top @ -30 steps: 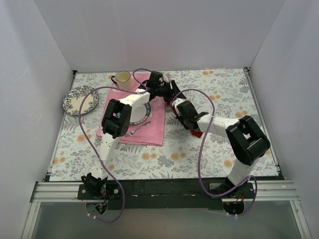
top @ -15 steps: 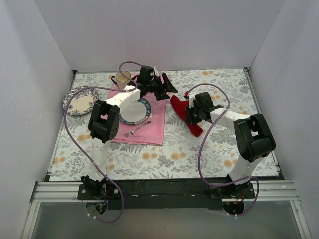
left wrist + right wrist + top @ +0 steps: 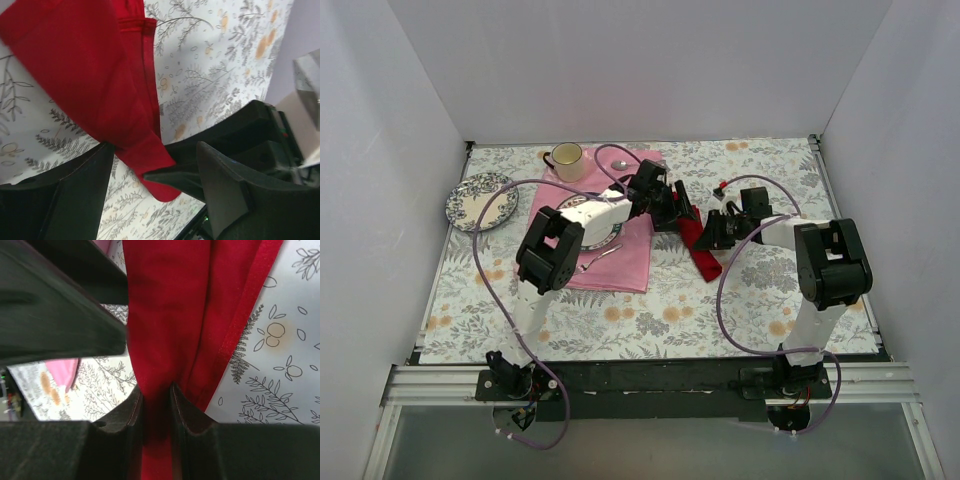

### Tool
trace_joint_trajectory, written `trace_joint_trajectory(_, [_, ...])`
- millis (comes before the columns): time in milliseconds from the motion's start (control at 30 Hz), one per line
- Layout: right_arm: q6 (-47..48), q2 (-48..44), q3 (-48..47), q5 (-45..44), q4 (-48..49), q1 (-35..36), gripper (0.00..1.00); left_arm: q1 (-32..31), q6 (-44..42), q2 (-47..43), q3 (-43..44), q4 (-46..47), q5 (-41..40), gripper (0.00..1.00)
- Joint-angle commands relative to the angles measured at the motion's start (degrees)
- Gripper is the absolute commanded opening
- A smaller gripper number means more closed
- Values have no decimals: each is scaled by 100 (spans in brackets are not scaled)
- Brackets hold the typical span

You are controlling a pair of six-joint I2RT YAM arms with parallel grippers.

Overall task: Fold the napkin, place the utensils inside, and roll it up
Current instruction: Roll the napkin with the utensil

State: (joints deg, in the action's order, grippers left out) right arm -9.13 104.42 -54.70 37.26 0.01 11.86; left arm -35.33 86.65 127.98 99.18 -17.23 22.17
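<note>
The deep red napkin (image 3: 705, 258) lies bunched into a narrow strip on the floral table, right of the pink cloth. My right gripper (image 3: 712, 228) is shut on a fold of it; in the right wrist view the cloth (image 3: 170, 315) is pinched between the two fingers (image 3: 131, 412). My left gripper (image 3: 682, 208) is open at the napkin's far end; in the left wrist view its jaws stand wide apart around a hanging red corner (image 3: 150, 160). The spoon is in view at the far edge of the pink cloth.
A pale pink cloth (image 3: 625, 262) holds a blue-rimmed plate (image 3: 601, 238) and a silver fork (image 3: 598, 260). A small silver utensil (image 3: 620, 165) lies at its far edge. A mug (image 3: 566, 157) and a patterned plate (image 3: 480, 200) stand at the far left.
My left gripper has swung from near the mug to the right and nearer, up to the napkin's far end. My right gripper has kept its grip, and the napkin has shifted slightly.
</note>
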Motion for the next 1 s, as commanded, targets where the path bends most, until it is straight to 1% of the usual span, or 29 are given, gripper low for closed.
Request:
trace_joint_trajectory(0, [-274, 228, 117, 756, 183, -201, 10, -114, 177, 306, 400, -464, -538, 66])
trace_joint_trajectory(100, [-344, 324, 126, 959, 262, -324, 10, -123, 151, 464, 576, -632, -679, 65])
trace_joint_trajectory(233, [-397, 456, 126, 1231, 377, -465, 10, -141, -69, 561, 805, -930, -1065, 64])
trace_joint_trajectory(367, [-362, 553, 73, 1372, 351, -500, 10, -141, -184, 447, 576, -756, -1241, 66])
trace_joint_trajectory(500, [-248, 553, 3, 1372, 210, -527, 10, -149, -464, 631, 796, -834, -1461, 65])
trace_joint_trajectory(567, [-204, 509, 3, 1337, 166, -527, 11, -141, -710, 728, 910, -913, -1566, 62])
trace_joint_trajectory(633, [-134, 439, -6, 1180, 35, -509, 15, -141, -868, 807, 1007, -957, -1629, 56])
trace_joint_trajectory(667, [-20, 352, -58, 1100, -183, -492, 20, -149, -904, 816, 999, -940, -1637, 51])
trace_joint_trajectory(733, [112, 176, -137, 723, -474, -430, 28, -141, -940, 807, 946, -887, -1576, 47])
trace_joint_trajectory(767, [278, 114, -190, 548, -632, -360, 31, -132, -948, 807, 946, -870, -1532, 43])
trace_joint_trajectory(833, [437, -140, -340, -40, -1055, -246, 38, -141, -948, 825, 954, -861, -1418, 39])
trace_joint_trajectory(867, [603, -237, -375, -295, -1195, -80, 44, -132, -940, 825, 963, -861, -1383, 35])
trace_joint_trajectory(900, [666, -351, -410, -846, -1344, 17, 47, -132, -940, 816, 963, -852, -1322, 34])
trace_joint_trajectory(933, [710, -622, -410, -1208, -1389, 253, 50, -132, -922, 816, 989, -834, -1286, 33])
trace_joint_trajectory(967, [789, -764, -393, -1577, -1390, 412, 55, -132, -913, 816, 1007, -843, -1268, 33])
